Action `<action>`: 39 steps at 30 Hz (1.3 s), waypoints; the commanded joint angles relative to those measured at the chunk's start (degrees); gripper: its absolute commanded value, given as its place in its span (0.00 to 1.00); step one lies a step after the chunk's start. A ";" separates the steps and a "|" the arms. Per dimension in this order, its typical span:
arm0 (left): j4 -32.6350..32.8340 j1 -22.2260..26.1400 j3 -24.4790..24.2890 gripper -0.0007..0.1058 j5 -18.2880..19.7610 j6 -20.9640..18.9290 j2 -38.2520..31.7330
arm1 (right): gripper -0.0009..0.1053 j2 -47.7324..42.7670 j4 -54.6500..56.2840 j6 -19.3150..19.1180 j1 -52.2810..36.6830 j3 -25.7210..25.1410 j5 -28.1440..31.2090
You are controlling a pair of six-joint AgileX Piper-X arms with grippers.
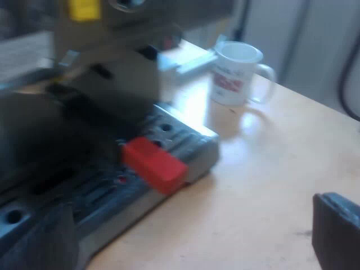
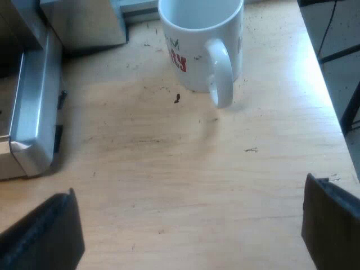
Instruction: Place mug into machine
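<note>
Right wrist view: right gripper (image 2: pixel 190 188), jaws spread, hovers near the white red-lettered ceramic mug (image 2: pixel 191 62) on the wooden bench (image 2: pixel 169 169); likely reaching, grasp needed next.

The mug (image 2: pixel 199 45) is cut off at its top. Its letters (image 2: pixel 177 56) curve away round the side, so I cannot read them. The machine (image 2: pixel 84 22) is cut off too, and the red handle end (image 1: pixel 153 165) hides some of the tray (image 1: pixel 194 149).

wooden table (image 2: pixel 169 185) | dark specks (image 2: pixel 177 99) on it | handle's red end (image 1: pixel 154 164)
</note>
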 commanded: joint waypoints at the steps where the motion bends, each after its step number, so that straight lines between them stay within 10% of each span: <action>1: -2.35 -3.85 0.01 0.82 2.29 0.38 2.65 | 0.77 2.72 -0.42 0.01 -0.04 -0.63 0.00; 11: -14.34 -14.92 8.57 0.82 2.93 1.31 7.78 | 0.77 6.16 -5.17 -0.23 -0.04 2.05 0.31; 39: -18.18 -15.26 14.24 0.82 2.93 -0.13 7.75 | 0.67 11.10 -45.79 -0.46 -0.36 26.46 7.90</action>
